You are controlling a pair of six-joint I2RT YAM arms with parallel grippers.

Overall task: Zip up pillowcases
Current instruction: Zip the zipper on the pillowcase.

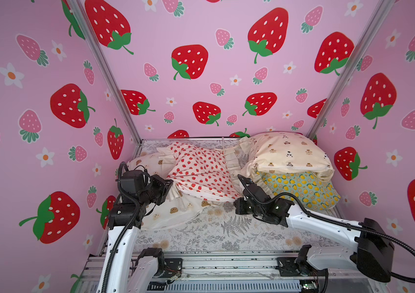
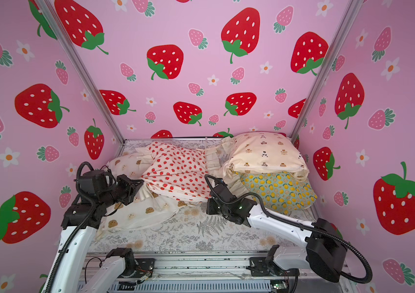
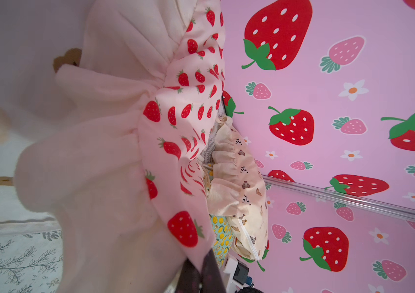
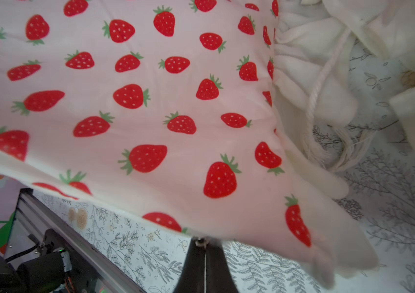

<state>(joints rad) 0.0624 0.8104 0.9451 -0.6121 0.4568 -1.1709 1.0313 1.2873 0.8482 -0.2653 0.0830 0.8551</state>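
Puffed, cream-ruffled strawberry pillowcase point(image 1: 198, 172) lies mid fern-print sheet point(image 1: 226, 228). Left gripper point(image 3: 201, 276) is clamped on its ruffle, right gripper point(image 4: 205, 253) on its near edge, perhaps the zipper pull. Pink strawberry walls point(image 1: 201, 63) surround the sheet.

Fern-print sheet point(image 1: 234, 225), strawberry-print walls point(image 1: 150, 33)

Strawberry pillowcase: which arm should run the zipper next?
Right, probably. The right fingers are shut at the strawberry pillowcase edge, on a small metal piece, likely the pull. The left fingers pinch its ruffle, anchoring.
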